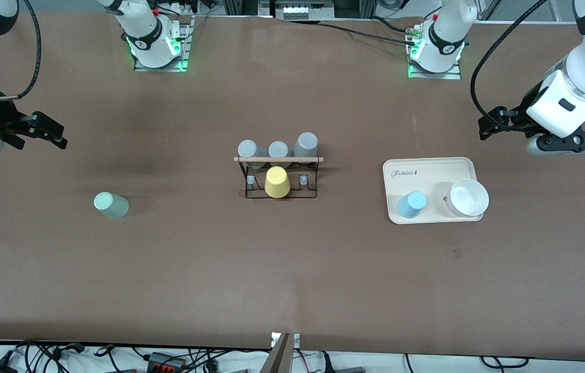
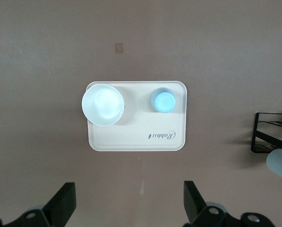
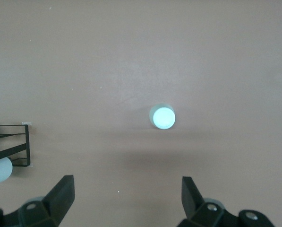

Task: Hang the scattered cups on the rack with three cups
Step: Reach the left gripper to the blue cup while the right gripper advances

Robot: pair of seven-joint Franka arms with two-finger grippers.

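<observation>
Hovering high over the right arm's end of the table, the right gripper (image 1: 49, 132) has its fingers spread wide and holds nothing; the mint green cup (image 1: 111, 205) stands upside down on the table, well apart from it and nearer the front camera. Over the other end the left gripper (image 1: 494, 126) hangs just as open and empty, and the light blue cup (image 1: 411, 204) sits inverted on the cream tray (image 1: 429, 171) beside a white bowl (image 1: 469, 197). Mid-table, the rack (image 1: 279, 173) carries a yellow cup (image 1: 277, 182) and three grey cups (image 1: 278, 147), its pegs partly hidden by them.
</observation>
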